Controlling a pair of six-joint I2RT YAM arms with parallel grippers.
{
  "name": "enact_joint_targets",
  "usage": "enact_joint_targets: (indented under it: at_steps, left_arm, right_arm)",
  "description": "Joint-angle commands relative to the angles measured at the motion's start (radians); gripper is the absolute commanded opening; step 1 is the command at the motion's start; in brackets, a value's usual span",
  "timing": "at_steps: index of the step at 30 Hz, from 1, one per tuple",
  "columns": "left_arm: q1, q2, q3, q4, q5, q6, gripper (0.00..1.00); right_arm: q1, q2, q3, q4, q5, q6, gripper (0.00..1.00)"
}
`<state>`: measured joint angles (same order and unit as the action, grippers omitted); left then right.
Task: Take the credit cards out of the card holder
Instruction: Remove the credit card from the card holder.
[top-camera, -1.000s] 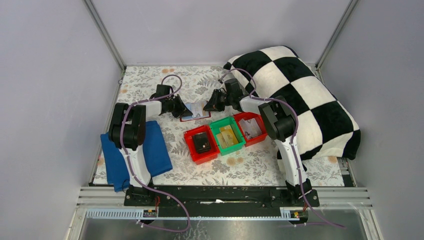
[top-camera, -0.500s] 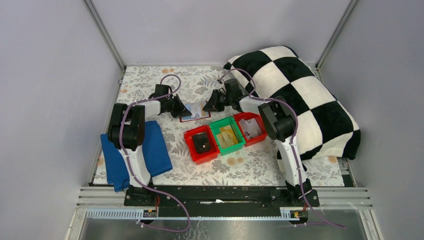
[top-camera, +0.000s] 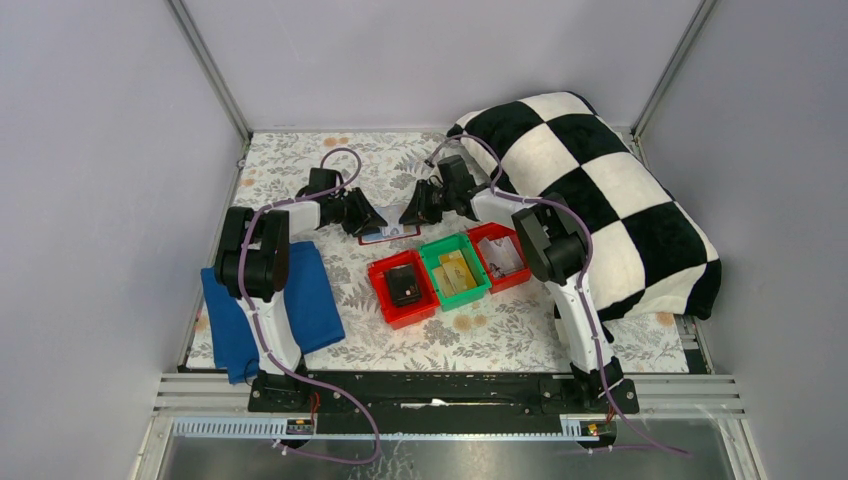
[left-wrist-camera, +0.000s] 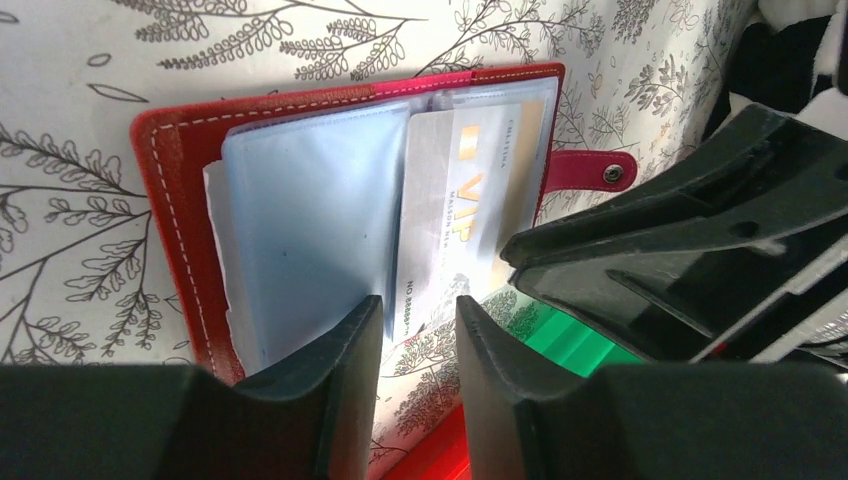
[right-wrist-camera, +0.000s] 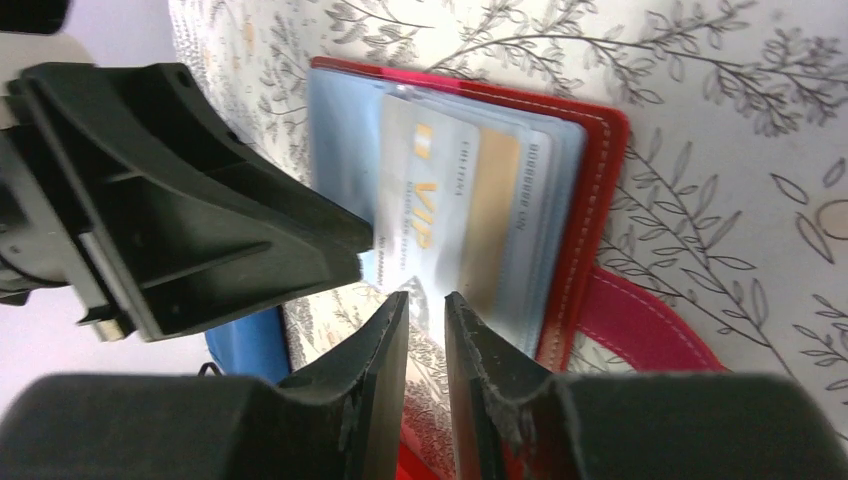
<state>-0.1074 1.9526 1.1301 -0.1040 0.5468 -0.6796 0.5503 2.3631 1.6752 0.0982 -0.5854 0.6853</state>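
The dark red card holder (top-camera: 385, 238) lies open on the floral table, its light blue pockets up (left-wrist-camera: 175, 200) (right-wrist-camera: 590, 200), with the strap tab (left-wrist-camera: 590, 170) to one side. A whitish credit card (left-wrist-camera: 470, 190) (right-wrist-camera: 440, 210) marked VIP sits in one pocket. My left gripper (top-camera: 375, 220) (left-wrist-camera: 415, 305) is open, its tips at the holder's near edge over the fold. My right gripper (top-camera: 408, 215) (right-wrist-camera: 425, 298) comes from the opposite side. Its jaws stand narrowly apart, and the card's edge lies at the gap. The two grippers nearly meet over the holder.
A red bin (top-camera: 403, 287) holding a black box, a green bin (top-camera: 455, 270) with yellow-tan items and another red bin (top-camera: 500, 255) stand just in front of the holder. A blue cloth (top-camera: 270, 310) lies at the left. A checkered blanket (top-camera: 600, 190) fills the right.
My right gripper has moved slightly left over the card holder and now covers more of it. My left gripper has opened.
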Motion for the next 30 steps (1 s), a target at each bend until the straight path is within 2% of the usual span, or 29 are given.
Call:
enact_joint_targets:
  at_steps: [1,8,30]
  left_arm:
    - [0.015,-0.032,-0.011,0.022,-0.003,0.004,0.42]
    - [0.017,-0.023,-0.017,0.032,0.007,-0.002,0.51]
    - [0.017,0.056,-0.048,0.101,0.052,-0.024,0.51]
  right_arm:
    - [0.007,0.033,0.032,-0.069,0.044,-0.02,0.28]
    - [0.008,0.037,0.04,-0.085,0.067,-0.02,0.28]
    - [0.023,0.066,0.057,-0.08,0.045,-0.011,0.28]
